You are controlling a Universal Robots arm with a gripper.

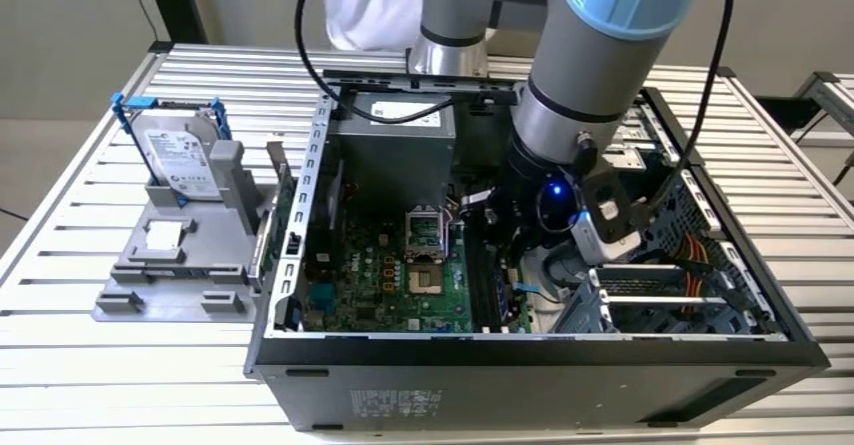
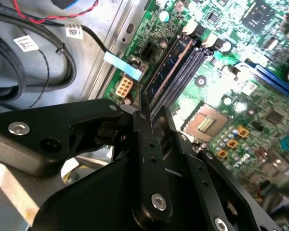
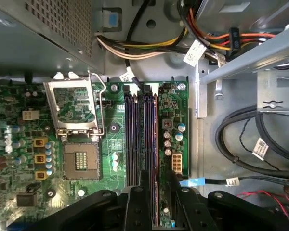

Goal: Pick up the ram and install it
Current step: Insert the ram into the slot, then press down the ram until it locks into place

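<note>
Arm (image 1: 587, 75) reaching down into the open computer case (image 1: 534, 350) on the slatted surface (image 1: 80, 355).
The fingers (image 3: 156, 192) are closed thin on the ram (image 3: 155, 144) — it stands in a motherboard (image 3: 111, 144) slot — beside the empty black slots (image 3: 132, 139).

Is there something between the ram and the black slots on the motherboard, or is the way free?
Nothing visible stands in the way. In both wrist views the ram stands on edge in line with the long black slots beside the empty processor socket, with the gripper straddling its near end. I cannot tell whether it is fully seated.
</note>
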